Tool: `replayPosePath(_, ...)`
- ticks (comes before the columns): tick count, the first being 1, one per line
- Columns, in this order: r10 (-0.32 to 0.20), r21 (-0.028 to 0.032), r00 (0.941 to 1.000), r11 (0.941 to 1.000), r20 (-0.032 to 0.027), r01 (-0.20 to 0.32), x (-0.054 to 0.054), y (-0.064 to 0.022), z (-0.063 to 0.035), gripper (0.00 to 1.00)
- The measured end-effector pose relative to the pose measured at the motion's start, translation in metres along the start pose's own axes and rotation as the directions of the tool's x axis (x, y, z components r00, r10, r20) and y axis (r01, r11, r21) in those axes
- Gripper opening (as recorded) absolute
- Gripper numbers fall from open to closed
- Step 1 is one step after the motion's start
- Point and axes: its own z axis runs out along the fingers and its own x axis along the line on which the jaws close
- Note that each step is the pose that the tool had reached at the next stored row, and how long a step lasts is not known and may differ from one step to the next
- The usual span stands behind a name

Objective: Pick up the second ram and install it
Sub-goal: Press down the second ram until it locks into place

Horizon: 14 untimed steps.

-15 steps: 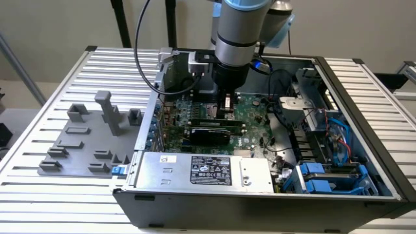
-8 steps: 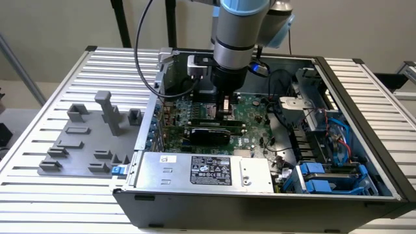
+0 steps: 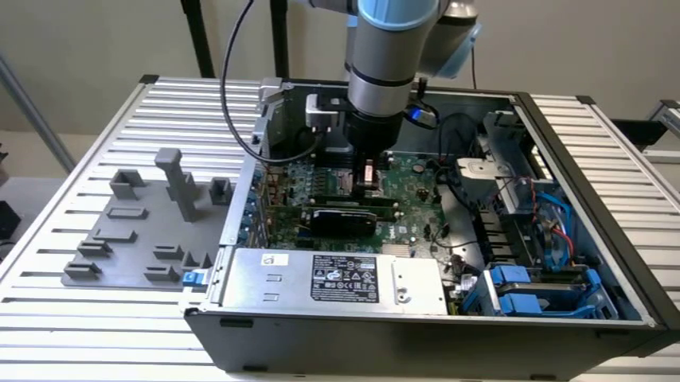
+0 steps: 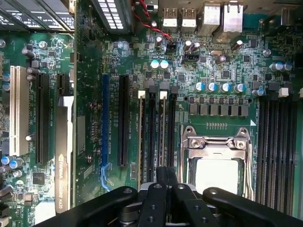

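Note:
The second ram (image 4: 163, 132), a thin green stick seen edge-on, stands in a white-latched slot of the large green motherboard (image 4: 213, 56), beside the CPU socket (image 4: 215, 156). Its near end runs in between my black fingertips. My gripper (image 4: 166, 176) is shut on that end. A similar stick (image 4: 141, 142) sits in the neighbouring white-latched slot, with a black slot between the two. In the exterior view the gripper (image 3: 367, 187) reaches straight down into the open computer case, low over the motherboard (image 3: 409, 199).
A graphics card (image 3: 340, 216) lies just in front of the gripper, the power supply (image 3: 340, 278) nearer still. Blue drive bays (image 3: 531, 290) and cables fill the case on the exterior view's right. A grey fixture plate (image 3: 138, 231) lies outside on the exterior view's left. More black memory slots (image 4: 277, 142) flank the socket.

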Motion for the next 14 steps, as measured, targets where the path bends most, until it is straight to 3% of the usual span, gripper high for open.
replayPosePath(6, 0.000, -0.0014, 1.0000, 1.0000, 0.0003, 0.000, -0.001, 0.0009, -0.0208, 0.00)
replayPosePath(14, 0.000, -0.0016, 1.0000, 1.0000, 0.0004, 0.000, -0.001, 0.0009, -0.0211, 0.00)
